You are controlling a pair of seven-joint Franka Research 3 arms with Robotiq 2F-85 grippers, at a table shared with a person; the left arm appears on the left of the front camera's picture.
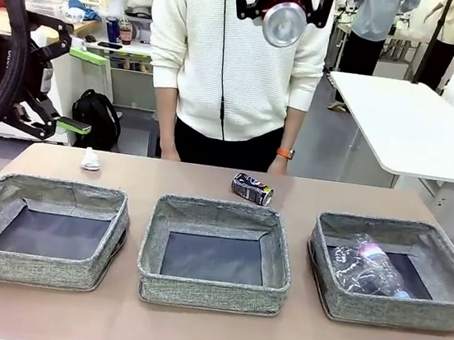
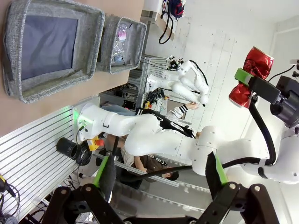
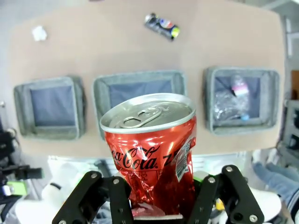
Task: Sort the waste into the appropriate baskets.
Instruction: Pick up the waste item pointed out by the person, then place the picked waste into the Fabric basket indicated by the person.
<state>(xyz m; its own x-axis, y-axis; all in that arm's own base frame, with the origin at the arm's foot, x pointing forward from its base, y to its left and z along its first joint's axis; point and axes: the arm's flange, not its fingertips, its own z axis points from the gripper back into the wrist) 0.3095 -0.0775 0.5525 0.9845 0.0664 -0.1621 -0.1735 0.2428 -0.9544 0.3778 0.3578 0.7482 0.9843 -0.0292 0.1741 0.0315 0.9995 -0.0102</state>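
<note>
Right tool [image 3: 159, 200], raised high over the tabletop [image 1: 190, 331], clamped on a dented red can [image 3: 149, 144]. Left tool [image 2: 160, 172], fingers spread wide apart and holding nothing, beyond the tabletop's left end. Below, in a row: left basket [image 1: 33, 266], middle basket [image 1: 210, 291], right basket [image 1: 392, 311]. The right basket holds a clear bottle [image 1: 368, 266] against crumpled clear plastic, possibly the bag [image 1: 343, 271]; the two are hard to separate. A dark can [image 1: 252, 189] lies on its side behind the middle basket; a white tissue wad [image 1: 90, 159] sits behind the left basket. A person [image 1: 233, 55] stands at the far edge.
</note>
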